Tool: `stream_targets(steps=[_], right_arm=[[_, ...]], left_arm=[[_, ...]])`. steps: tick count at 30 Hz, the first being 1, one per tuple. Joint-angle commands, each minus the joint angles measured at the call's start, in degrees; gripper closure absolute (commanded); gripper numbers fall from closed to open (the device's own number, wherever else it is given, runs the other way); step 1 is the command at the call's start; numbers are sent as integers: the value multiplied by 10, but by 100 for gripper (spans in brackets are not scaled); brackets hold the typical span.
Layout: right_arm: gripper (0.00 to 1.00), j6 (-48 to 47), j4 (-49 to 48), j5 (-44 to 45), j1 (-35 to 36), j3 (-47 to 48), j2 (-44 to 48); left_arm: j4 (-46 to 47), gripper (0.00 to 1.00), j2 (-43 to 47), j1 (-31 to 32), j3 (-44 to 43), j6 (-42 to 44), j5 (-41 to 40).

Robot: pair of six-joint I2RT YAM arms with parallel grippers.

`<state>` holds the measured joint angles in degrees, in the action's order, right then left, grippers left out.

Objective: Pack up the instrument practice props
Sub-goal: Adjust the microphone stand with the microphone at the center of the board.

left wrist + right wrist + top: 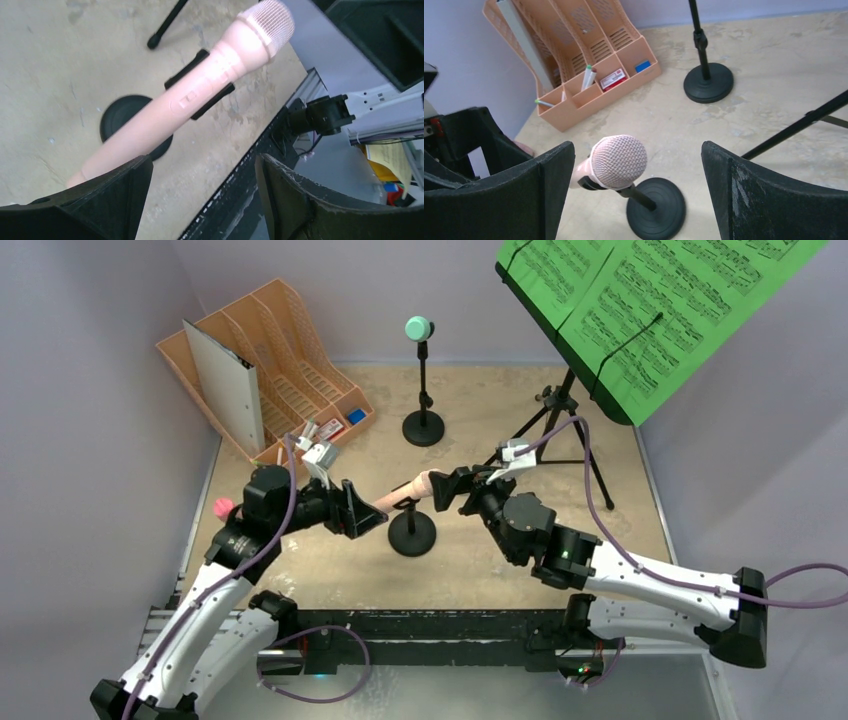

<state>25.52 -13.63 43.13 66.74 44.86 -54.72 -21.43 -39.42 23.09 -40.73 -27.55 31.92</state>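
Pink microphone (pixel 420 485) is lying nearly level in the clip of the near stand (pixel 411 533), its long axis running between both arms, tail pointing into my spread left pincer (pixel 372 512), seemingly not yet pinched, head sitting untouched inside my wide-open right pincer (pixel 447 490).

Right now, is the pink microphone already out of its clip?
No, the pink microphone sits in the black clip of its short pole, above the round base.
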Motion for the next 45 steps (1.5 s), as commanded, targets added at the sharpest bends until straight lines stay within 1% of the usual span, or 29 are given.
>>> stream_targets(steps=[1,5,9,12,14,18,20,24,27,28,31,35,37,38,42,45], right_arm=[[1,-47,19,34,2,2,23],[1,-87,-7,26,2,-3,29],[1,-151,-22,-23,2,17,16],[1,-182,35,-60,2,62,-13],[1,-191,93,-81,2,102,-34],[1,-206,190,-122,-6,179,-71],[1,-214,214,-170,-22,213,-78],[1,-219,259,-322,-92,269,-105],[1,-224,291,-392,-129,308,-148],[1,-226,304,-404,-132,321,-164],[1,-237,339,-428,-137,358,-211],[2,-252,375,-447,-147,400,-261],[3,-253,392,-473,-153,421,-290],[3,-253,397,-477,-153,429,-298],[4,-253,420,-480,-153,458,-329],[5,-253,439,-476,-154,483,-352]], left_arm=[[12,22,0,8,39,-61,38],[59,23,0,13,83,-97,40],[69,24,-17,23,95,-85,10],[78,24,-21,28,96,-76,-33],[90,24,-22,30,101,-75,-65],[134,24,-33,30,119,-77,-114],[142,24,-53,30,110,-77,-120],[155,25,-70,31,97,-70,-147],[175,25,-72,31,96,-71,-178],[199,25,-73,31,102,-76,-182],[260,25,-87,32,115,-88,-196],[312,25,-112,34,117,-80,-217],[365,24,-125,34,128,-84,-211],[376,24,-127,34,131,-84,-206],[412,23,-115,39,160,-91,-184],[440,23,-97,52,197,-90,-184]])
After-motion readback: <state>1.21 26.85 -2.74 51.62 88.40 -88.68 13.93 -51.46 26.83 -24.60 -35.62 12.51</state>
